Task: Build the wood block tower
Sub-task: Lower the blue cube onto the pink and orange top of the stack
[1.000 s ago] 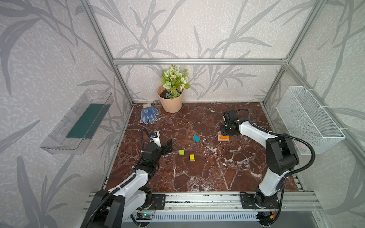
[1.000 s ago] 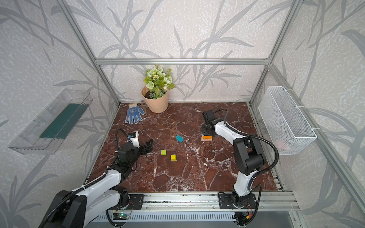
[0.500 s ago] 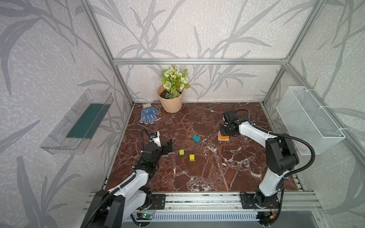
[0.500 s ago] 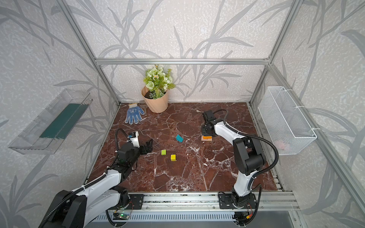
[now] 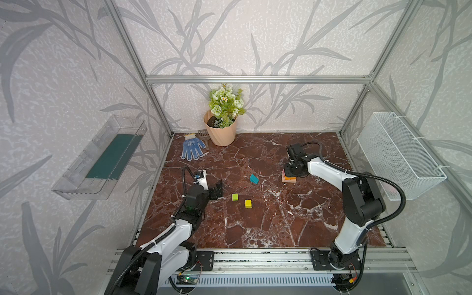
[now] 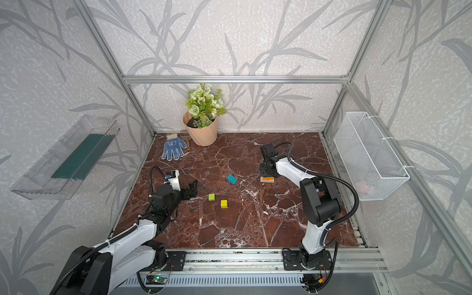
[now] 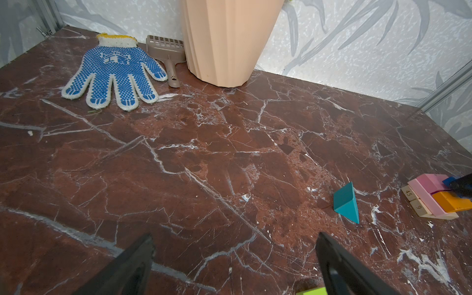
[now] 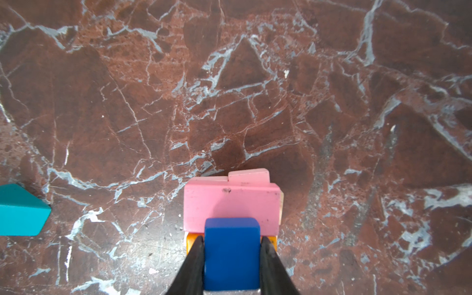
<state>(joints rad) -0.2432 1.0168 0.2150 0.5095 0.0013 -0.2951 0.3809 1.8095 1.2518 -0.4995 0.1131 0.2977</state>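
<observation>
The tower [image 5: 288,179] stands right of centre: plain wood blocks [image 7: 416,206] at the base, pink bars [image 8: 231,204] and an orange block [image 7: 450,201] above. My right gripper [image 8: 232,238] is shut on a blue cube [image 8: 232,252], held over the orange and pink blocks; whether it touches them I cannot tell. A teal wedge [image 5: 254,178] lies on the floor left of the tower. A lime cube [image 5: 235,197] and a yellow cube [image 5: 248,203] sit near the middle. My left gripper [image 7: 235,236] stands open and empty, just left of the lime cube [image 7: 313,292].
A peach flower pot [image 5: 221,132], a blue dotted glove [image 5: 192,149] and a small brown scoop [image 7: 167,49] sit at the back left. A white wire basket [image 5: 398,153] hangs on the right wall, a clear tray [image 5: 102,158] on the left wall.
</observation>
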